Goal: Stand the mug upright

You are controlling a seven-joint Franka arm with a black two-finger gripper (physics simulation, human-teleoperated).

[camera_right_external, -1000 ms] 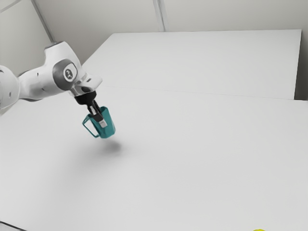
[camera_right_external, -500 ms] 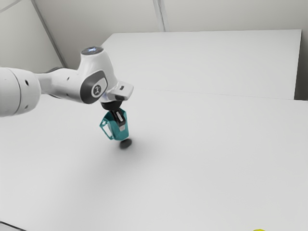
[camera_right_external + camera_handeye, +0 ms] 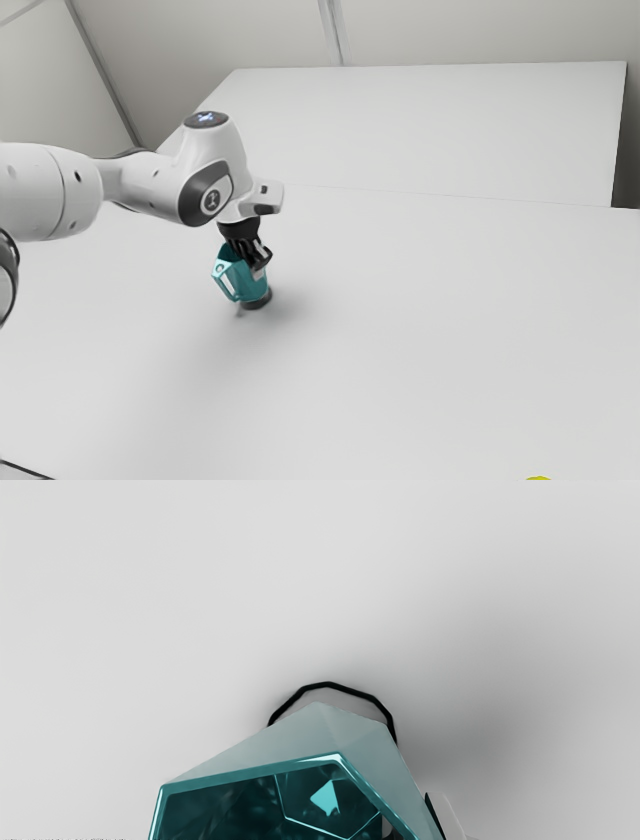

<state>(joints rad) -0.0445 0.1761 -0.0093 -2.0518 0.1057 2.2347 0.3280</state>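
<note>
Teal mug [image 3: 248,287] tilts in the pincer [image 3: 259,269] (wrist view: faceted inside).

White table [image 3: 400,340], smooth and pale in both views. Exterior view: past a thin seam [image 3: 400,194], a big white panel [image 3: 430,130]; can't tell if flat or upright. Pale back wall [image 3: 480,30] behind it, narrow vertical strip [image 3: 332,30] on the wall, meeting the panel's far edge. Side wall [image 3: 40,70] at the exterior view's upper left, dark slanting strip [image 3: 100,75] along its edge. Yellow thing [image 3: 540,478] cut off by the bottom edge, toward the exterior view's right; top curved, type unclear. Thin dark line [image 3: 26,470] slants across the lower left corner.
</note>
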